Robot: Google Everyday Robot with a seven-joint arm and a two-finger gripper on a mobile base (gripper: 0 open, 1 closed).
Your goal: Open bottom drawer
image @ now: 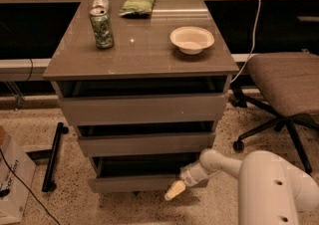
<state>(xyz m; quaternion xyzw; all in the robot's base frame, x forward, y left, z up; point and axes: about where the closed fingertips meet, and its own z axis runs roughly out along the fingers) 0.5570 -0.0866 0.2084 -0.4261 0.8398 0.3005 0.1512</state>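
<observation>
Cabinet: a grey-taupe unit with three handleless drawers stacked under a glossy tabletop [144,55], filling the middle of the view.
Bottom drawer [134,183]: lowest of the three, at 6 o'clock from the cabinet's centre; its flat front stands a little forward, with a dark gap showing above its top edge.
Middle drawer [144,143]: directly above it, also with a dark strip along the top of its front.
Top drawer [142,108]: just under the tabletop, with the tallest front and a dark opening above it.
Hand [174,190]: at 5 o'clock from the cabinet's centre, low by the floor; its cream tip lies at the lower edge of the bottom drawer's front, toward the right end.
Hand state: spread open; cannot tell whether it actually touches the panel.
Arm [219,163]: white, running from the hand toward 3 o'clock and into the robot's rounded body [274,189] in the lower right corner.
Can [101,27]: green, upright, at 10 o'clock on the tabletop.
Packet [137,6]: green, lying flat at 12 o'clock, near the back edge.
Bowl [192,39]: pale, at 2 o'clock on the tabletop, well apart from the can.
Office chair [286,82]: at 3 o'clock from the cabinet, brown seat on a black wheeled base.
Black bar [54,157]: lying on the speckled floor at 8 o'clock from the cabinet.
</observation>
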